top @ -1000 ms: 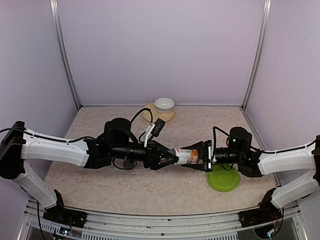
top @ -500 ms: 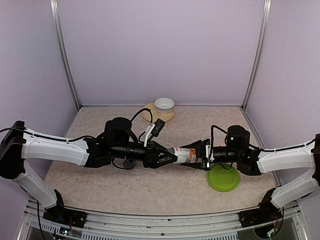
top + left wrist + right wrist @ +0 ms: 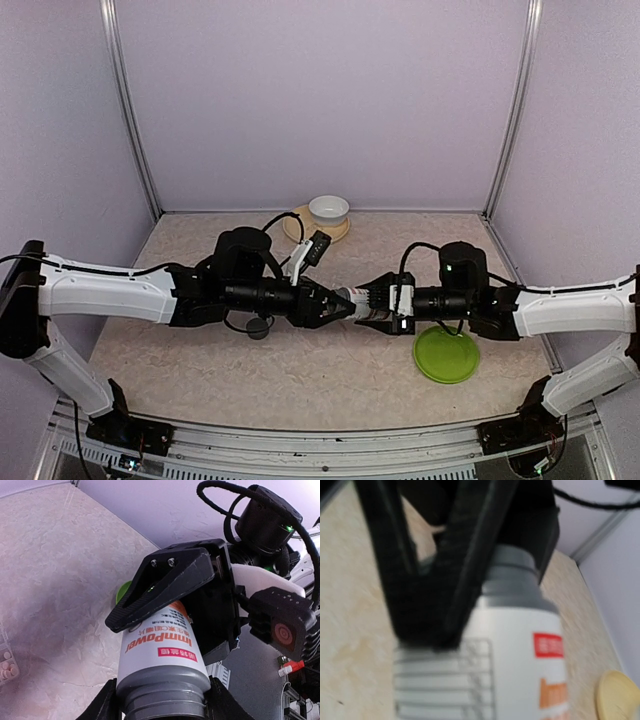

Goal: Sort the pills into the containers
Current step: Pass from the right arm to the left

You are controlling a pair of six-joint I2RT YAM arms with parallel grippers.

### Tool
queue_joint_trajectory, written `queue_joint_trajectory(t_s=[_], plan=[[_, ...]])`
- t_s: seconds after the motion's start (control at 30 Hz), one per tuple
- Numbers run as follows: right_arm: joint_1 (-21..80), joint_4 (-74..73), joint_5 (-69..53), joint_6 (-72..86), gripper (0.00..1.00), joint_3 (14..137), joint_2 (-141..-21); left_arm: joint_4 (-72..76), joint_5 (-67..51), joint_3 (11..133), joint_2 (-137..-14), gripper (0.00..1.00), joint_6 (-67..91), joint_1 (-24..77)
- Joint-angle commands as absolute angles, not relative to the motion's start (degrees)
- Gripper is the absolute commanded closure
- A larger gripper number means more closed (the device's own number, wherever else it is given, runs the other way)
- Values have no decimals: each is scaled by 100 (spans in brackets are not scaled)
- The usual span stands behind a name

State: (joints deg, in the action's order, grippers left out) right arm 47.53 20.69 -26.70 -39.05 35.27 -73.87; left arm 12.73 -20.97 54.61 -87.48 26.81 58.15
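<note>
Mid-table, one pill bottle (image 3: 161,652) lies level, long axis left-right, grey end toward the left arm. The left gripper (image 3: 335,306) pinches that end, and the right gripper (image 3: 383,300) is clamped on its body. The pill box (image 3: 4,650) only peeks in at the left wrist view's edge, with a few pills (image 3: 6,664) inside. One green plate (image 3: 446,356) sits under the right arm, and one white bowl (image 3: 328,209) on a tan plate (image 3: 296,232) is at the back.

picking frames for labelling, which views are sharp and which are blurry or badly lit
Right wrist: soft throughout, the print on the bottle unreadable. Left wrist: sharp, the label text is legible. Top external: in focus and evenly lit, only faint shadows on the table.
</note>
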Motion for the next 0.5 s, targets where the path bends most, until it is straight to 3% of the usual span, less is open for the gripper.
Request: queue_joint_trajectory(t_s=[0.0, 0.23, 0.47], plan=[[4931, 1602, -1897, -4171, 39, 3785, -7548, 1134, -1757, 5691, -8738, 67, 2854, 5862], [5075, 1646, -1679, -4250, 44, 3829, -7672, 994, -1676, 5766, -8784, 68, 2846, 5904], [5167, 1654, -1506, -4376, 35, 3808, -7607, 744, -1315, 5823, -8776, 69, 2829, 5930]])
